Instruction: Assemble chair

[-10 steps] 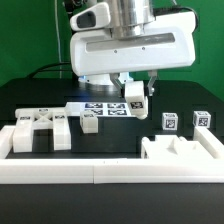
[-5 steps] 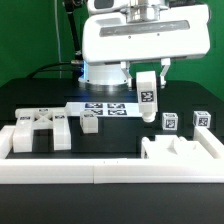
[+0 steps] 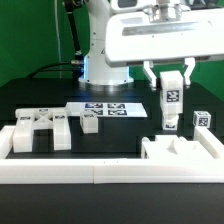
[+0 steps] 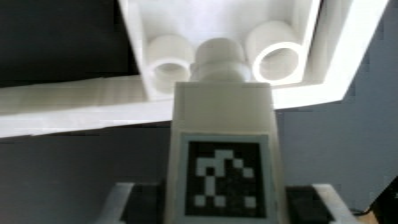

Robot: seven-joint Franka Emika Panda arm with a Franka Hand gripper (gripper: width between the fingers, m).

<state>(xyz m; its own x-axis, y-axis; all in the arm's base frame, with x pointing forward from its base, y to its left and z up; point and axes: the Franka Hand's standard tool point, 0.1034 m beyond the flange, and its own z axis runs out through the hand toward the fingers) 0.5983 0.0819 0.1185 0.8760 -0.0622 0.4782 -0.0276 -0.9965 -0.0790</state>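
Note:
My gripper point(image 3: 170, 80) is shut on a white tagged chair bar point(image 3: 171, 102) and holds it upright above the table at the exterior view's right. In the wrist view the bar point(image 4: 224, 150) runs out from between my fingers point(image 4: 128, 200), its coded tag facing the camera and a round peg at its far end. Below it lies a white blocky chair part point(image 3: 180, 158) with two round sockets point(image 4: 276, 62). A two-legged frame with tags point(image 3: 40, 132) and a small cube point(image 3: 90, 122) lie at the exterior view's left. Another small cube point(image 3: 203, 119) sits at the right.
The marker board point(image 3: 105, 108) lies flat in the middle of the black table. A plain long white border rail point(image 3: 100, 172) runs along the front. The big glossy white robot body point(image 3: 160, 35) hangs over the back of the scene.
My gripper has carried the bar toward the exterior view's right, from over the marker board to above the blocky part, and the bar has turned from tilted to upright.

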